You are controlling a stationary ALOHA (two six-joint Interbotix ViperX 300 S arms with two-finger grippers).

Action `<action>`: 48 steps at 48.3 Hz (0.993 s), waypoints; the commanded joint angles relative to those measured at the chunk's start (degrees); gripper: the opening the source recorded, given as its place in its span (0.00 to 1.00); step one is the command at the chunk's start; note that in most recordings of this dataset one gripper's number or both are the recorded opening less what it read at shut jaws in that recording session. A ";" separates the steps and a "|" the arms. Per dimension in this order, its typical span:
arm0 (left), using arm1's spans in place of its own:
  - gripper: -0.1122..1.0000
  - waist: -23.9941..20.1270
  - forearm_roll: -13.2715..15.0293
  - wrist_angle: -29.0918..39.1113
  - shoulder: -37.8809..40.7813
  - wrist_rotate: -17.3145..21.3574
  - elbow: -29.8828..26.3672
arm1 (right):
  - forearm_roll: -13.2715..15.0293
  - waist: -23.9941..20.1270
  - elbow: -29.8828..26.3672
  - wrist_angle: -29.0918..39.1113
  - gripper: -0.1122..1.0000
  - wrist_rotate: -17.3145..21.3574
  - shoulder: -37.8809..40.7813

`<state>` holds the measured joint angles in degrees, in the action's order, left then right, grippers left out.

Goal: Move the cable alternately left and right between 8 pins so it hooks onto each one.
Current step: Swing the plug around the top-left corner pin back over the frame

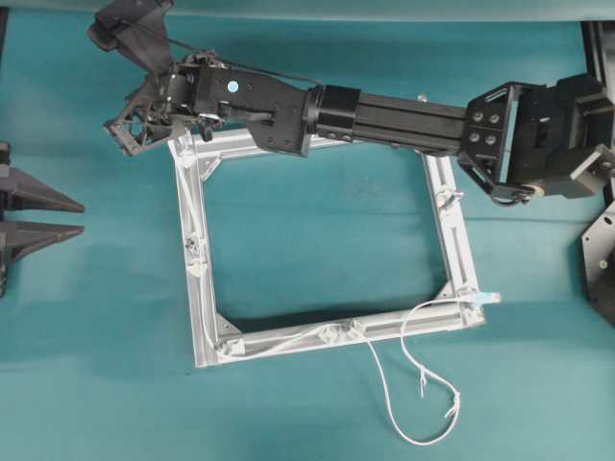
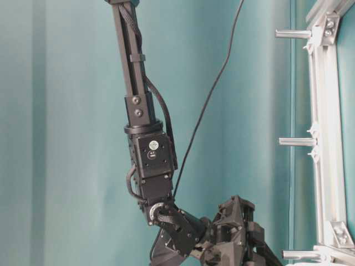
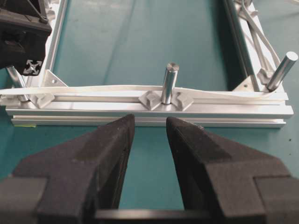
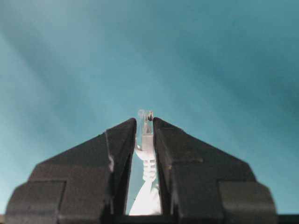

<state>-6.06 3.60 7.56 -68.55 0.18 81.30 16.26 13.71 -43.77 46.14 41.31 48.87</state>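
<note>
One square frame of silver aluminium bars (image 1: 200,288) is lying on the teal desk (image 1: 307,250). One long thin white cable (image 1: 384,384) is trailing from it. Two black robot hands are showing, the left hand (image 3: 150,125) and the right hand (image 4: 145,122). Three short silvery upright pins (image 3: 169,83) are standing along one bar in the left wrist view; overhead, the pins are too small to count.

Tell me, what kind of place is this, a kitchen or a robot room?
Probably a robot test lab, not a kitchen. A plain teal table holds a square aluminium frame with upright pins. A black robot arm reaches over it, and the right pincer grips a white cable.
</note>
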 commanded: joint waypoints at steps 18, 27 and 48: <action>0.44 0.09 -0.09 -0.53 0.35 -0.26 -0.62 | 0.88 0.44 18.98 -8.53 0.25 1.85 -14.33; 0.44 0.09 -0.09 -0.53 0.35 -0.26 -0.62 | 0.88 0.18 31.38 -16.79 0.25 6.77 -20.74; 0.44 0.09 -0.09 -0.53 0.35 -0.26 -0.62 | 0.97 -3.78 42.63 -22.41 0.25 6.94 -26.37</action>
<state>-6.06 3.60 7.56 -68.64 0.18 81.30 17.05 10.55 -1.49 24.61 48.34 26.19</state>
